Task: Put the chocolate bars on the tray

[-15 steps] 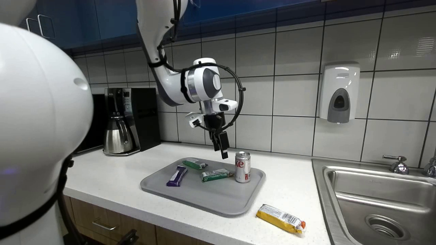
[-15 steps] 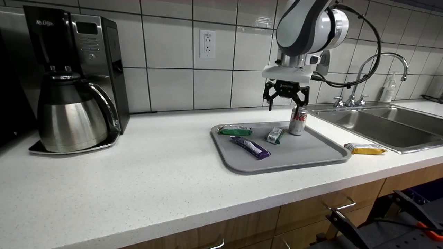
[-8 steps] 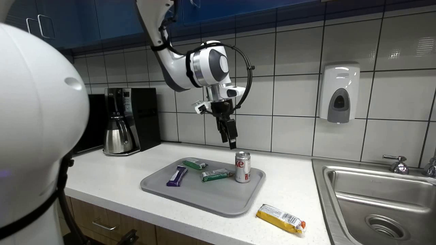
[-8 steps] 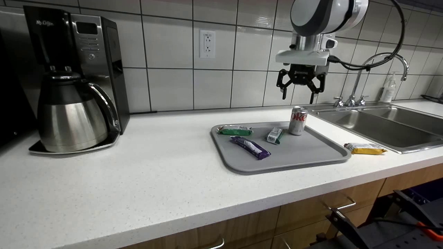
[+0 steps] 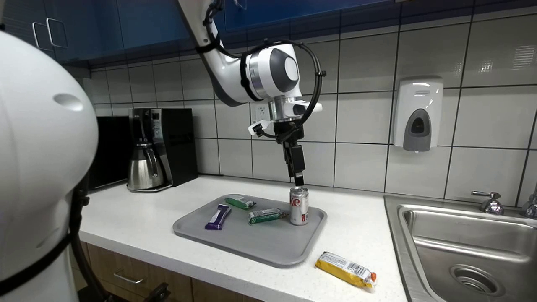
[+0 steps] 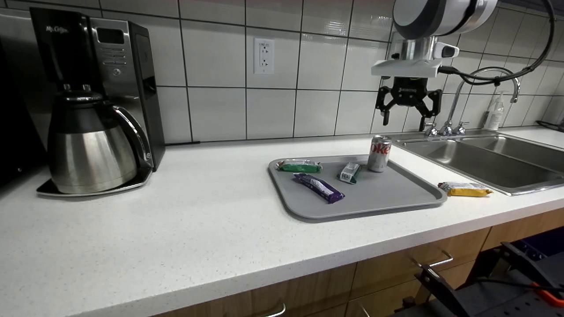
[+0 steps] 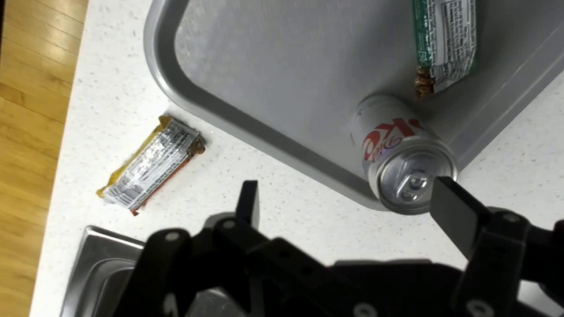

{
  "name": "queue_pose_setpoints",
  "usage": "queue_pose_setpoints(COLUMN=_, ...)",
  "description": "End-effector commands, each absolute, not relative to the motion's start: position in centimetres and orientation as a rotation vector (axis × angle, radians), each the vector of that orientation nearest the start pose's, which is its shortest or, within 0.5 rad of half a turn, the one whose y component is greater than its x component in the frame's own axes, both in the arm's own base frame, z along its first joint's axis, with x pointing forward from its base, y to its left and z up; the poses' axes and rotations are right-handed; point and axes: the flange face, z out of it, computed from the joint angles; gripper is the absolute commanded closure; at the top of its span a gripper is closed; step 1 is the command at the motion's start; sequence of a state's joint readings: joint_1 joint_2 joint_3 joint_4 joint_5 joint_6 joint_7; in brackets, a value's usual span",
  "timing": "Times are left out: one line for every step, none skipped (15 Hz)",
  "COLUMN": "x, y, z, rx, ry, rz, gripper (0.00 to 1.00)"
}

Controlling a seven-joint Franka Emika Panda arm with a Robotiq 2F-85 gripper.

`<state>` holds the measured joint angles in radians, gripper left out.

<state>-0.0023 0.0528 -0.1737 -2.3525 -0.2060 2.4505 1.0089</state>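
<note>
Yellow chocolate bar [image 5: 345, 270], one: lying on the worktop [image 5: 356, 233], off the tray [image 5: 268, 245], between the tray's right side and the sink [image 5: 400, 235]. Only bar seen outside the tray.

Purple chocolate bar [image 5: 218, 217], one: on the tray, left part.

Far green chocolate bar [image 5: 240, 201], one: on the tray, toward the far left corner.

Near green chocolate bar [image 5: 266, 215], one: on the tray, about the middle, its right end just beside the drinks can [image 5: 299, 205].

The can: upright, on the tray, toward the far right corner.

Gripper [image 6: 404, 124], one: in the air near that corner, above the can's height in an exterior view; fingers [image 7: 458, 215] apart, nothing between them.

Alteration over the last second: gripper shifted rightward and raised; bars, can and tray unmoved. Taken to mean that three bars count as delivered and that the yellow one is the probable next target. Called for: travel nearer and to the right, then descent over that bar. Risk: one finger overlaps the can's lid in the wrist view; early descent might tip it.
</note>
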Motion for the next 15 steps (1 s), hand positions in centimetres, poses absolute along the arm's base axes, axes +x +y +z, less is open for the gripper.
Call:
queue_pose_setpoints(x=47.9, y=-10.8, z=31.8, rx=-2.758, ry=1.736, rz=-0.147, gripper=0.00)
queue_pose_setpoints(x=47.5, y=-11.8, z=31.7, rx=-2.737, ry=1.764, rz=-0.139, gripper=0.00)
queue_pose_setpoints(x=47.2, y=-12.8, z=31.6, rx=-2.715, ry=1.796, rz=-0.139, gripper=0.00)
queue_pose_setpoints(x=46.8, y=-13.7, z=31.6, rx=-2.698, ry=1.823, rz=-0.126, gripper=0.00)
queue_pose_setpoints(x=46.5, y=-14.6, z=31.6, rx=-2.677, ry=1.854, rz=-0.128, gripper=0.00)
queue_pose_setpoints(x=46.1, y=-15.7, z=31.4, rx=-2.648, ry=1.885, rz=-0.116, gripper=0.00)
queue_pose_setpoints(x=45.8, y=-16.4, z=31.4, rx=-2.620, ry=1.925, rz=-0.117, gripper=0.00)
queue_pose_setpoints(x=45.4, y=-17.3, z=31.1, rx=-2.596, ry=1.963, rz=-0.112, gripper=0.00)
queue_pose_setpoints(x=45.1, y=-18.0, z=30.8, rx=-2.562, ry=2.005, rz=-0.120, gripper=0.00)
queue_pose_setpoints(x=44.8, y=-18.4, z=30.6, rx=-2.533, ry=2.043, rz=-0.111, gripper=0.00)
queue_pose_setpoints(x=44.5, y=-18.8, z=30.3, rx=-2.496, ry=2.087, rz=-0.106, gripper=0.00)
queue_pose_setpoints(x=44.1, y=-19.0, z=29.9, rx=-2.451, ry=2.133, rz=-0.107, gripper=0.00)
queue_pose_setpoints(x=43.7, y=-19.0, z=29.7, rx=-2.417, ry=2.173, rz=-0.096, gripper=0.00)
queue_pose_setpoints(x=43.3, y=-19.0, z=29.1, rx=-2.383, ry=2.209, rz=-0.097, gripper=0.00)
queue_pose_setpoints(x=43.0, y=-18.9, z=28.7, rx=-2.355, ry=2.240, rz=-0.081, gripper=0.00)
